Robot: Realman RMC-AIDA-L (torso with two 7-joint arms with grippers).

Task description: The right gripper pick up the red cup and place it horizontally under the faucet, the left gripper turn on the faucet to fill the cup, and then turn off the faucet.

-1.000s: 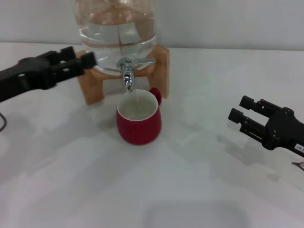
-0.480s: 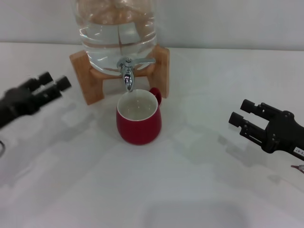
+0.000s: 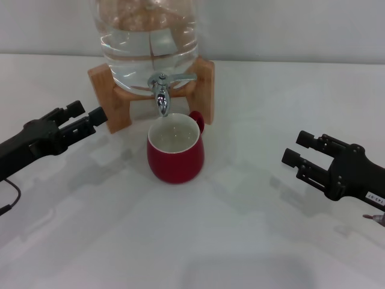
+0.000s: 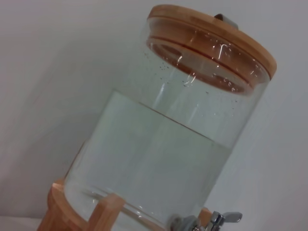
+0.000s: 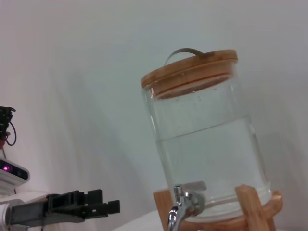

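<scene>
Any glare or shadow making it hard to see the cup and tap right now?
Head view: soft grey shadows on the table, bright highlights on the faucet, red cup evenly lit. Left wrist view: glints on the jug, image tilted. Right wrist view: jug sharp, no glare.

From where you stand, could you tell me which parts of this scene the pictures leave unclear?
- Jug, head view: top and lid cut off by the upper edge.
- Red cup: in neither wrist view, both aimed above it; fill level is hard to judge from the head view.
- Faucet, left wrist view: spout cut off by the lower edge.
- Right gripper: arm cut off by the edge.
- Left gripper: likewise.
</scene>
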